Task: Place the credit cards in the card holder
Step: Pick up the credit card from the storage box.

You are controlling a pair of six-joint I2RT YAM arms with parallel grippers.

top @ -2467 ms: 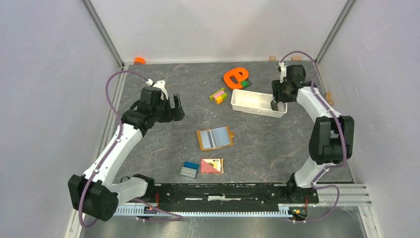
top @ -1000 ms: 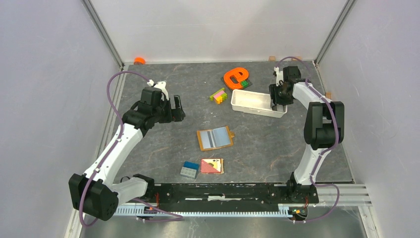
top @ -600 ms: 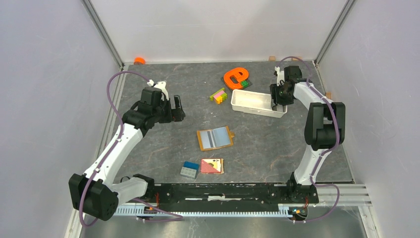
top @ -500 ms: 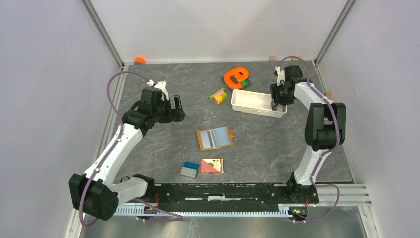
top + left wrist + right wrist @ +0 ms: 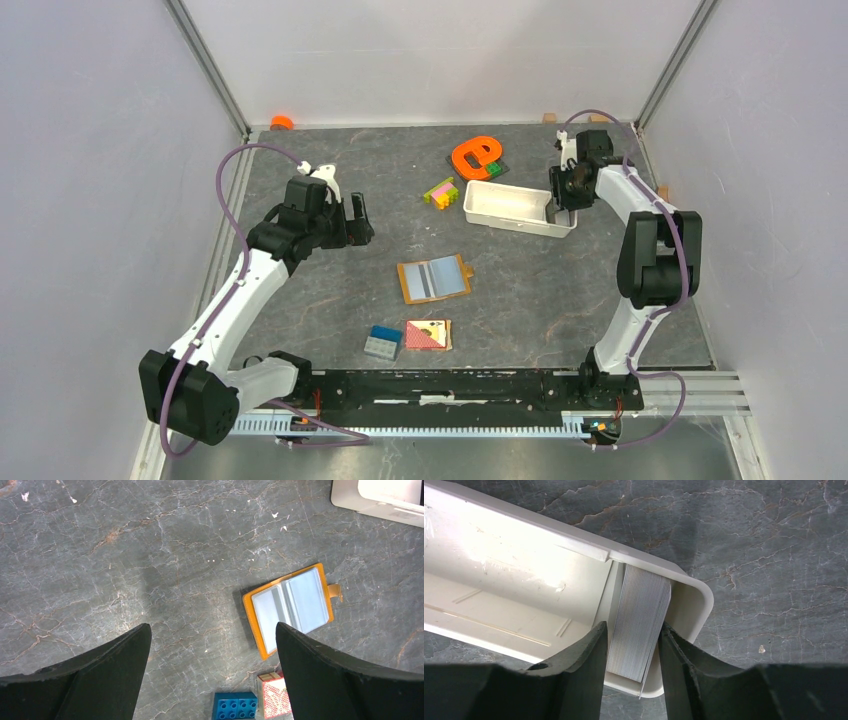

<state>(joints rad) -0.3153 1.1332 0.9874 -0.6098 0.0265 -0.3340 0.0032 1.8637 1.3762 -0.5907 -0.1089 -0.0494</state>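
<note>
At the left of the dark, marbled surface, the left fingers are held in the air, pointed down. They are spread wide apart and nothing is gripped between them. A small orange object is seen in the far left corner.

Near the middle, the card holder is laid flat and open. Its grey-blue lining is turned upward, framed by the tan-orange cover, and its clasp tab is stuck out on the right side. No card can be made out in its pockets. Just beside it, toward the near edge, a blue-and-grey block and a red-and-tan pack of playing cards are set side by side, the block to the left.

Farther back, a cluster of small coloured blocks is placed just left of a white tray, and an orange letter-shaped piece is found behind them.

At the right end of the tray, the credit cards are stood on edge as one thick stack in a narrow end compartment. The right fingers are lowered into that compartment and are being drawn in toward the stack, one finger on each side, but the stack is not yet clamped between them.
</note>
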